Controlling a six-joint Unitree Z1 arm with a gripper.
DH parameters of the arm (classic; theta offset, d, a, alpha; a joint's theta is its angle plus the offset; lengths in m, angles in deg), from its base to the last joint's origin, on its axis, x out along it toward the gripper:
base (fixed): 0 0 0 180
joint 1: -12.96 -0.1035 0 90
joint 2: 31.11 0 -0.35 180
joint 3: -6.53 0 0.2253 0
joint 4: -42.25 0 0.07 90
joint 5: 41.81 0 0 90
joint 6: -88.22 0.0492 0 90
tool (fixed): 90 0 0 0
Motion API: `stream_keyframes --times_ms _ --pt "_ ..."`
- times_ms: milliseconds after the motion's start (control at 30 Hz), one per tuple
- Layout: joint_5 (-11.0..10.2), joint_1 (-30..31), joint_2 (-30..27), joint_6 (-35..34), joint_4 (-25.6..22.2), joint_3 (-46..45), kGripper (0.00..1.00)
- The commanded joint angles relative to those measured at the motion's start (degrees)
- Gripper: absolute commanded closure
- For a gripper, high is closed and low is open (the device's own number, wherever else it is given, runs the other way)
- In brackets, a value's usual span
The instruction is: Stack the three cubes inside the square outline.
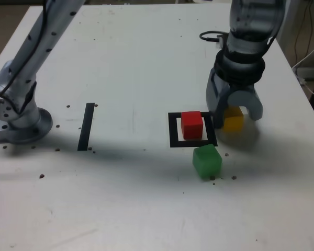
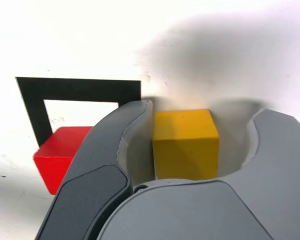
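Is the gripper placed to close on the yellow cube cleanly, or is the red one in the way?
Probably yes: the yellow cube sits between the open gripper jaws; the red cube lies outside them.

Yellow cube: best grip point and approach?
Take the yellow cube from above, across its two opposite side faces. It sits flat on the table, outside the square outline, beside the red cube. The end effector already straddles it, open.

claw open astride yellow cube | red cube in square outline
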Motion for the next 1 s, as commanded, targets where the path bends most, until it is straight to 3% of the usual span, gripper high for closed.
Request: stream_keyframes --times_ms 0,100,433,700,967 --pt "0.17 0.11 -0.23 0.26 0.41 0.38 0.74" --pt "0.22 0.25 -0.22 0.41 0.89 0.56 0.82" --pt "0.71 0.92 -0.78 0.72 1.07 0.79 0.97" --pt "1.93 1.08 -5.8 1.04 -3.39 1.14 1.0" --pt "1.06 1.54 -14.18 0.99 -9.59 -2.94 1.0"
